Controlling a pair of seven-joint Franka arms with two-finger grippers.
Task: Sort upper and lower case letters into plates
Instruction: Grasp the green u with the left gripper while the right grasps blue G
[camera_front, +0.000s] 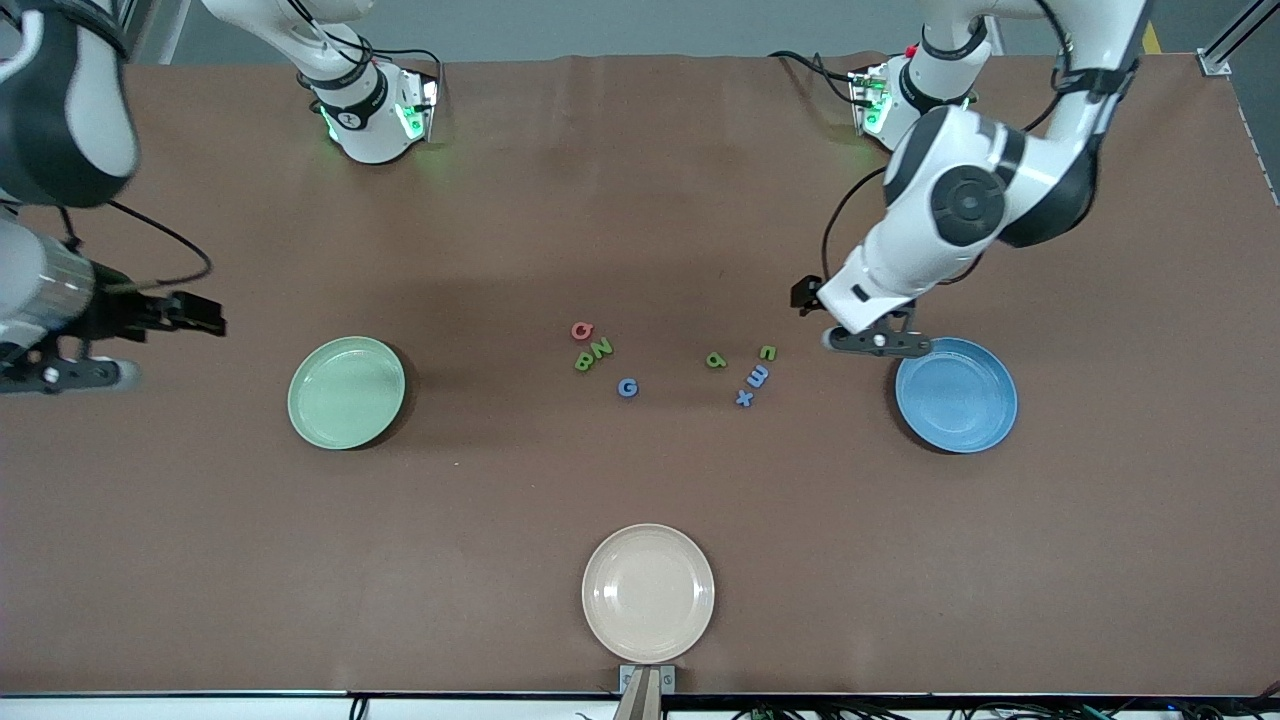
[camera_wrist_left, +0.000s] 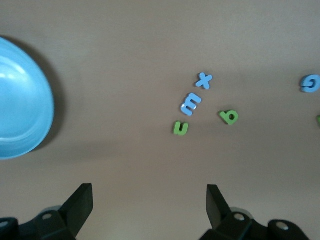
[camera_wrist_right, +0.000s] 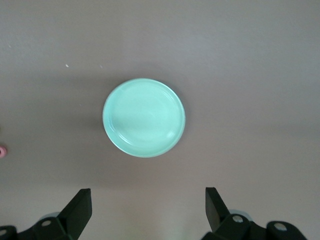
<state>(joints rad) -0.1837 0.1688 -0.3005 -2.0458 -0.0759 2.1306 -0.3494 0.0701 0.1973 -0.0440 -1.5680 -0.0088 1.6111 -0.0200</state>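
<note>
You have eight letters: four capitals, pink Q (camera_front: 583, 330), green B (camera_front: 583, 362), green N (camera_front: 601, 348), blue G (camera_front: 627, 387); four small, green a (camera_front: 715, 360), green n (camera_front: 768, 352), blue m (camera_front: 758, 376), blue x (camera_front: 744, 398). Three plates: green plate (camera_front: 346, 392), blue plate (camera_front: 956, 395), cream plate (camera_front: 648, 593). Two arms.

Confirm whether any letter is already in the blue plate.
No. The blue plate is empty, and the nearest letters, green n and blue m, lie on the table beside it.

The front camera looks down from high across the bench (camera_front: 640, 200). Each wrist camera looks straight down: left shares the blue plate (camera_wrist_left: 20, 100), right the green plate (camera_wrist_right: 144, 117).
</note>
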